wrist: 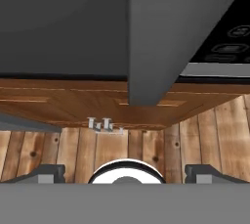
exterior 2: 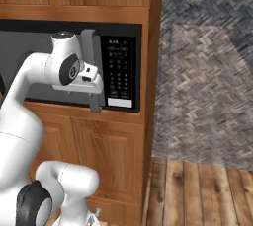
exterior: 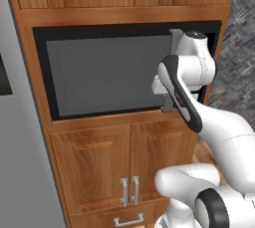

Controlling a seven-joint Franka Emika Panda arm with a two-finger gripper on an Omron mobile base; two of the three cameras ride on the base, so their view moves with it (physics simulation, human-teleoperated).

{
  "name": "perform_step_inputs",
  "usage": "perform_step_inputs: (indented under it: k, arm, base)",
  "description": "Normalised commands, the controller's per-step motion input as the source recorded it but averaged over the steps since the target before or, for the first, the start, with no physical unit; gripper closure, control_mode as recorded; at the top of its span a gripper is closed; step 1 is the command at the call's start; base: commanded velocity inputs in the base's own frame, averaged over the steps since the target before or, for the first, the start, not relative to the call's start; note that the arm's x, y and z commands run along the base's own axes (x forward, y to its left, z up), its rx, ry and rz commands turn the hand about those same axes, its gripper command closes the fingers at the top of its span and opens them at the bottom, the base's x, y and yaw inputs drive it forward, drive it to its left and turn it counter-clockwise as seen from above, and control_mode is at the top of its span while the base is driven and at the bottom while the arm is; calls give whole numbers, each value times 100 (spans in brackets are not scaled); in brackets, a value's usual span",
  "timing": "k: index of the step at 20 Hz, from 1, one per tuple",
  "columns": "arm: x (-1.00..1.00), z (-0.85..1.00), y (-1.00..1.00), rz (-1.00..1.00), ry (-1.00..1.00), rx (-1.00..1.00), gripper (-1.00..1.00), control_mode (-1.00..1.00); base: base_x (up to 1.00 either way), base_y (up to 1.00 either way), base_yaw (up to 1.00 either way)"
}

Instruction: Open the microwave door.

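Microwave door [exterior: 107, 75] shut, filling the middle of the left base view, grey bar handle [wrist: 161, 32] running down the centre of the hand view, gripper [wrist: 126, 171] wide apart at the bottom edge, holding nothing, keypad panel [exterior 2: 118, 72] just right of handle.

White arm raised and bent forward, hand [wrist: 125, 171] fingers spread wide

The grey bar handle [wrist: 161, 32] of the microwave door [wrist: 63, 22] runs down the middle from the top edge, its lower end over the wooden cabinet doors [wrist: 73, 103] beneath. The black keypad panel [wrist: 227, 42] sits at the upper right. The gripper [wrist: 125, 173] has its two dark fingertips [wrist: 46, 173] spread wide at the bottom, the handle's end between and above them, over the plank floor [wrist: 146, 147].
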Motion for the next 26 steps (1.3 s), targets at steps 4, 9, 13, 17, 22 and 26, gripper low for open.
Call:
perform_step_inputs:
  k: [4,9,13,17,22,26]
  arm:
    - [0,0,0,0,0,0,-100,100]
    - [0,0,0,0,0,0,-100,100]
    - [0,0,0,0,0,0,-100,100]
    - [0,0,0,0,0,0,-100,100]
    - [-24,1,-4,0,-8,0,-100,-100]
    - [-18,9,0,0,-15,0,-100,-100]
  base:
    - [-40,-7,0]
    - [-37,-9,0]
    - [-27,-9,0]
    - [-25,-10,0]
    - [-6,-3,0]
    - [0,0,0]
